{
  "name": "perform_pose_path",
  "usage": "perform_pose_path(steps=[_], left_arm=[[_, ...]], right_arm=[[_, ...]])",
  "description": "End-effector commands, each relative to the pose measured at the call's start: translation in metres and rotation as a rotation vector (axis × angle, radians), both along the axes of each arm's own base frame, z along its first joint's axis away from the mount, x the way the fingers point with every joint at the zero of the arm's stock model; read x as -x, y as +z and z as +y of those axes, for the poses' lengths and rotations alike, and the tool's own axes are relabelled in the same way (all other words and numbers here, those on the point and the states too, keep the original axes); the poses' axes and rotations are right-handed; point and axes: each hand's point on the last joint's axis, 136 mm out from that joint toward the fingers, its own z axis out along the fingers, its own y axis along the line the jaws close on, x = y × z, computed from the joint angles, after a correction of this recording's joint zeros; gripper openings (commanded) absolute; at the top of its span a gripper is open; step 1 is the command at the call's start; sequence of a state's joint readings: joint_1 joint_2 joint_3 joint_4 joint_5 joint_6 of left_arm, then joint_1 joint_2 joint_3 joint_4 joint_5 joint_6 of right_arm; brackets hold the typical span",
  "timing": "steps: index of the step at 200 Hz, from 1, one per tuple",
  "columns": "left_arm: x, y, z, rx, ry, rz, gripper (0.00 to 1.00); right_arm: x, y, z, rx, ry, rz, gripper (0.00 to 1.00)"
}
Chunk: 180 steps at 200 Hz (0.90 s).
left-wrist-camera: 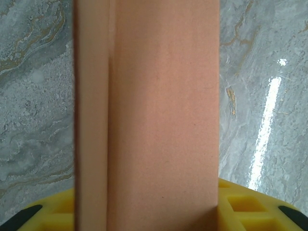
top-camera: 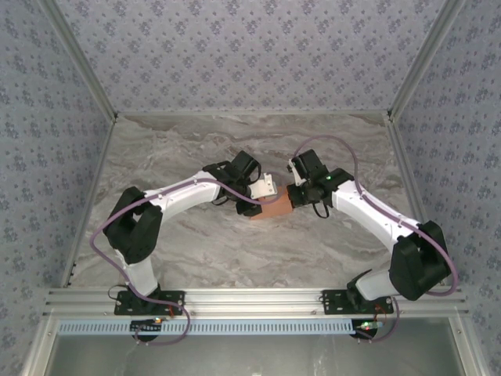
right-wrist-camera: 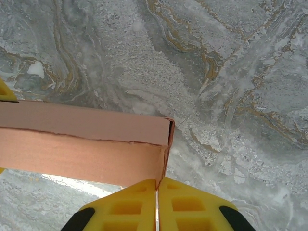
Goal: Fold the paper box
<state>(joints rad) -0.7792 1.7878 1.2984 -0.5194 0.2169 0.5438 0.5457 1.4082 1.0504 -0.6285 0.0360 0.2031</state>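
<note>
The paper box point(top-camera: 272, 208), a salmon-orange cardboard piece folded into a long flat box, hangs a little above the marble table between both arms. In the left wrist view the paper box point(left-wrist-camera: 159, 115) stands lengthwise between the yellow fingers point(left-wrist-camera: 250, 207), which press on both its sides; my left gripper point(top-camera: 261, 202) is shut on it. My right gripper point(right-wrist-camera: 157, 185) is shut on the thin end flap of the paper box point(right-wrist-camera: 82, 144), with its yellow fingers point(right-wrist-camera: 125, 207) pressed together. From above, my right gripper point(top-camera: 292, 199) meets the box's right end.
Grey marbled table top point(top-camera: 235, 149) lies under the box, with patterned walls on three sides. An aluminium rail point(top-camera: 250, 298) carrying both arm bases runs along the near edge.
</note>
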Motion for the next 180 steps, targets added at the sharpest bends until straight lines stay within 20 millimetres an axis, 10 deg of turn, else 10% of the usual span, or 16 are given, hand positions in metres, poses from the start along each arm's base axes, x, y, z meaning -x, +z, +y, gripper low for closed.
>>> perform_pose_path(steps=[1,55,122,180], left_arm=[[0.004,-0.002,-0.008,0.021,-0.02,0.009,0.41],[0.004,-0.003,-0.008,0.018,-0.021,0.012,0.39],[0.005,-0.004,-0.007,0.008,-0.035,0.005,0.39],[0.005,-0.003,-0.007,0.008,-0.035,0.0,0.39]], right_arm=[[0.008,-0.012,-0.004,0.025,-0.002,0.03,0.09],[0.011,-0.021,-0.008,-0.016,-0.032,0.028,0.22],[0.026,0.035,-0.005,-0.341,-0.005,-0.034,0.53],[-0.02,0.046,-0.025,-0.593,-0.366,-0.016,0.54]])
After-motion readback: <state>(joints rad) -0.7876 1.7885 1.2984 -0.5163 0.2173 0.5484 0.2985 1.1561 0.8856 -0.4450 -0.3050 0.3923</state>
